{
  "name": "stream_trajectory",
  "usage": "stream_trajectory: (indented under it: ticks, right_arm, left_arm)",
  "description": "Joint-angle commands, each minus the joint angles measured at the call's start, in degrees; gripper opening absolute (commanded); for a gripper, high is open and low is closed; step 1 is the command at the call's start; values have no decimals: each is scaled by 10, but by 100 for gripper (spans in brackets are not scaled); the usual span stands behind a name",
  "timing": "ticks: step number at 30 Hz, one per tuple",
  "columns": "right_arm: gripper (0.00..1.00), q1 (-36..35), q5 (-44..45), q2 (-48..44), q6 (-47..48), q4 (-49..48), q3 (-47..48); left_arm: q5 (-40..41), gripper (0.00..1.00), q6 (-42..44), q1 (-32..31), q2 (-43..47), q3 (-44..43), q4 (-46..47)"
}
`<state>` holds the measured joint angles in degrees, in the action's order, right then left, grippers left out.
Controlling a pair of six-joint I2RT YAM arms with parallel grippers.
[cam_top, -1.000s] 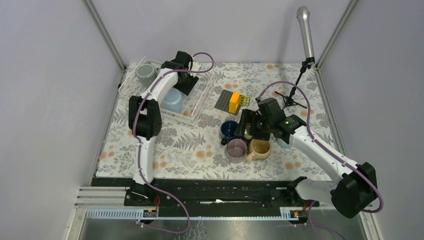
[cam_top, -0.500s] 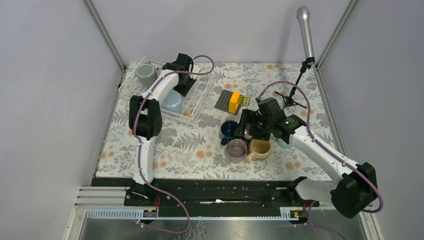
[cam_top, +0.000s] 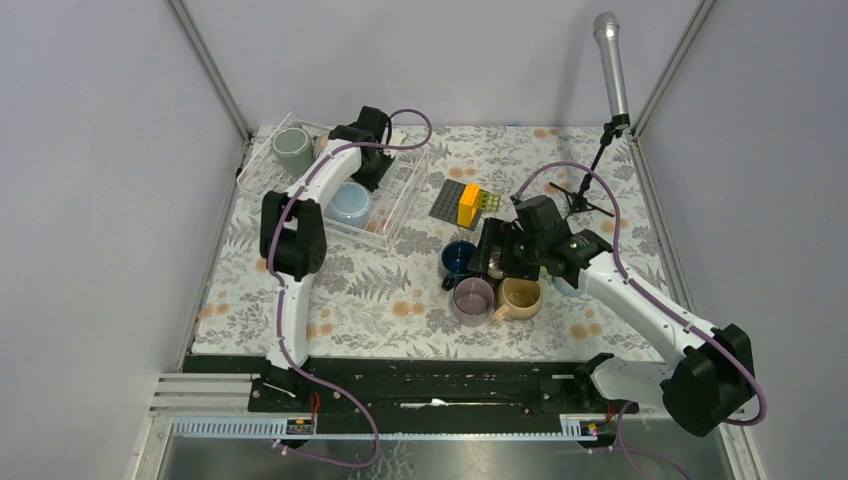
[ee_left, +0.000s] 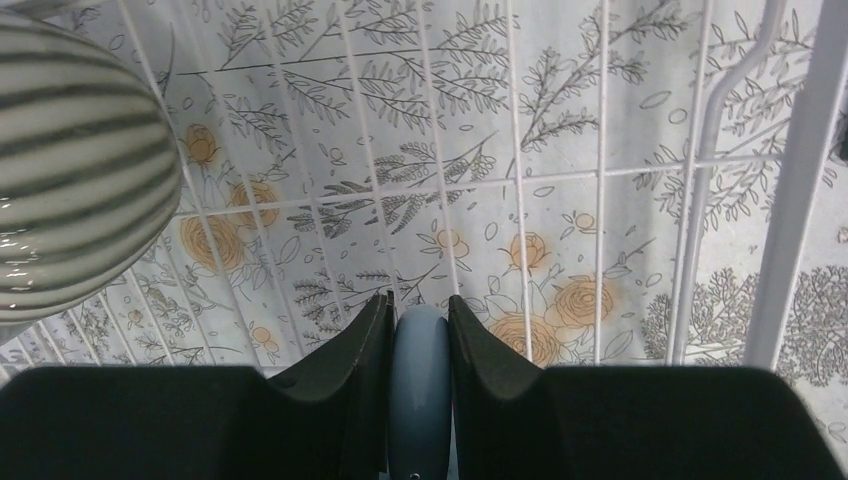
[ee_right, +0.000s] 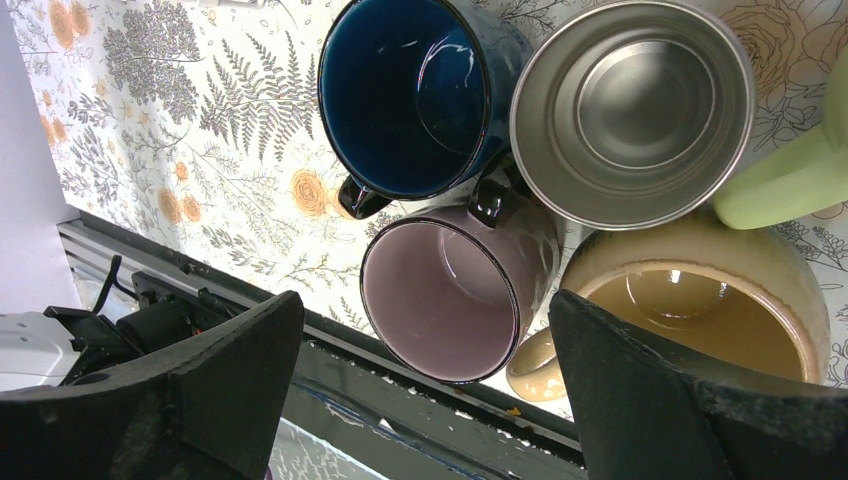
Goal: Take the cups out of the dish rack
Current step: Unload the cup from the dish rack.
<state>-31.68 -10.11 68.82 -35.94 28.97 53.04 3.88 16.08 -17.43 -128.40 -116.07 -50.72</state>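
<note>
The dish rack [cam_top: 400,205] of clear wire bars stands at the back left. In it are a grey mug [cam_top: 292,148] and a light blue mug [cam_top: 350,203]. My left gripper [cam_top: 366,178] is shut on the light blue mug's handle [ee_left: 420,385], just above the rack's bars [ee_left: 600,200]. A ribbed grey-white mug [ee_left: 70,170] sits beside it in the rack. My right gripper [cam_top: 505,250] is open and empty above a cluster on the table: navy mug [ee_right: 410,95], steel mug [ee_right: 630,110], mauve mug [ee_right: 450,300], tan mug [ee_right: 690,300] and pale green mug [ee_right: 780,180].
A dark grey studded plate [cam_top: 450,198] with a yellow block [cam_top: 468,205] and a green block [cam_top: 489,201] lies between rack and mug cluster. A microphone on a small tripod [cam_top: 610,70] stands at the back right. Metal frame posts flank the floral mat.
My left gripper has shifted slightly to the right with the light blue mug in its grip. The right arm has not moved.
</note>
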Motion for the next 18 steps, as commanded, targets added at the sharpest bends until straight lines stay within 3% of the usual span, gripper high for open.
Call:
stream_trajectory:
  ticks: [1, 18]
  right_arm:
    - [100, -3, 2, -3, 11, -28, -8]
    - [100, -4, -11, -2, -7, -149, -45]
  left_arm:
    - [55, 0, -25, 8, 3, -38, 43]
    - [76, 0, -149, 32, 28, -115, 48]
